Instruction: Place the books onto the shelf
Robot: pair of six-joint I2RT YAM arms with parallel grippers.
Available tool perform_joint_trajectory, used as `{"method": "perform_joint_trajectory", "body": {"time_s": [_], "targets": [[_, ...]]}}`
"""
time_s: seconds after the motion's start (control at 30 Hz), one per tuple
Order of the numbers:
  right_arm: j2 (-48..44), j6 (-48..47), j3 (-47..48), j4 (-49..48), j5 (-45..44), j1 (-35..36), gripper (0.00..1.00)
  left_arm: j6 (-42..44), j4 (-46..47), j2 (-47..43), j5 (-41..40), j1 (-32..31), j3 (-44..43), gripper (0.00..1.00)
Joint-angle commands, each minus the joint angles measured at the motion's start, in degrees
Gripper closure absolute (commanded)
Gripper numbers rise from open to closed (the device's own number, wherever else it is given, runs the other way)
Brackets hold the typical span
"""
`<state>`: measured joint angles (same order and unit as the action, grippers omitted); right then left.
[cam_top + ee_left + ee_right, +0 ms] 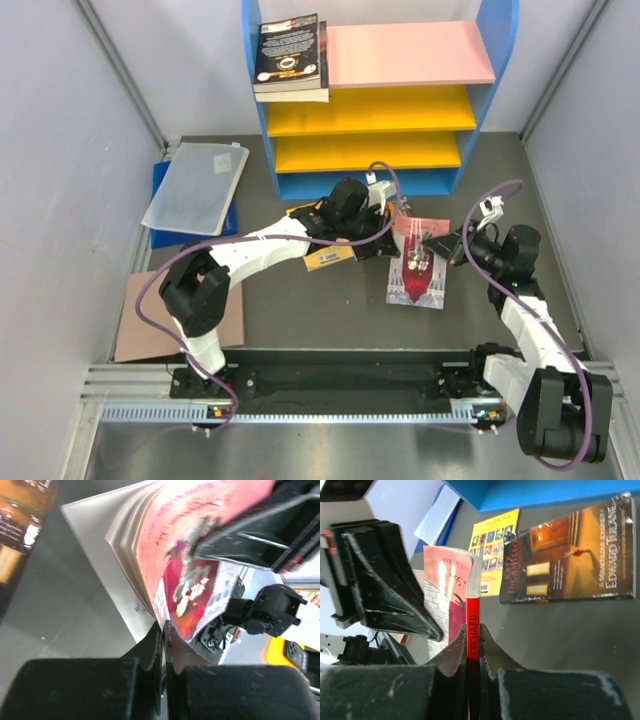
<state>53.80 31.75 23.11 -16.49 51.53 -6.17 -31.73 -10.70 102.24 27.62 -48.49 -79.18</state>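
While the black book (288, 50) tops a two-book stack at the left end of the shelf's (497, 60) pink board, your yellow book (495, 535) and dark orange-glow book (570, 555) lie flat on the table (330, 300). Left gripper (164, 632) is pinched on a corner of the pale book (418, 272). Right gripper (473, 630) is clamped on its red spine.

walls (60, 150): pale grey panels | tabletop (330, 310): dark grey, possibly matte

Pink-and-red book (417, 270), blue-framed shelf (300, 185)
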Motion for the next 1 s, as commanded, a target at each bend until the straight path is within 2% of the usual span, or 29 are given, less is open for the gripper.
{"method": "perform_joint_trajectory", "body": {"time_s": [0.0, 0.07, 0.1, 0.17, 0.2, 0.43, 0.57, 0.7, 0.77, 0.97], "targets": [[-1.0, 2.7, 1.3, -7.2, 5.2, 0.3, 1.00, 0.4, 4.1, 0.5, -0.2, -0.6, -0.3, 0.70], [-0.5, 3.0, 2.9, -6.7, 5.1, 0.3, 1.00, 0.5, 3.7, -0.2, -1.9, -0.5, 0.4, 0.46], [-0.3, 3.5, 3.5, -6.7, 4.9, 0.3, 1.00, 0.5, 3.7, -1.5, -4.5, -0.5, 0.9, 0.24], [-0.1, 4.0, 5.5, -6.5, 3.7, 0.3, 1.00, 0.3, 3.9, -3.2, -6.7, -0.2, 2.9, 0.05], [0.1, 4.3, 6.3, -6.5, 3.3, 0.3, 1.00, -0.2, 4.0, -4.9, -7.7, -0.1, 3.7, 0.01], [3.5, 8.6, 12.2, -9.9, 2.2, 0.4, 1.00, -4.3, 10.3, -13.3, -13.7, 0.5, 15.0, 0.01], [5.5, 12.6, 13.3, -15.3, 2.3, 0.4, 1.00, -7.8, 20.1, -18.1, -13.7, 0.4, 22.5, 0.01], [7.5, 18.8, 12.8, -22.3, 3.1, 0.4, 1.00, -9.7, 38.3, -23.5, -11.8, 0.5, 30.8, 0.01], [8.7, 20.7, 12.3, -26.1, 3.7, 0.4, 1.00, -10.3, 43.1, -23.6, -10.8, 0.5, 33.4, 0.01], [12.1, 29.8, 11.5, -38.8, 5.6, 0.5, 1.00, -12.9, 50.0, -18.6, -5.8, 0.3, 32.9, 0.01]]}}
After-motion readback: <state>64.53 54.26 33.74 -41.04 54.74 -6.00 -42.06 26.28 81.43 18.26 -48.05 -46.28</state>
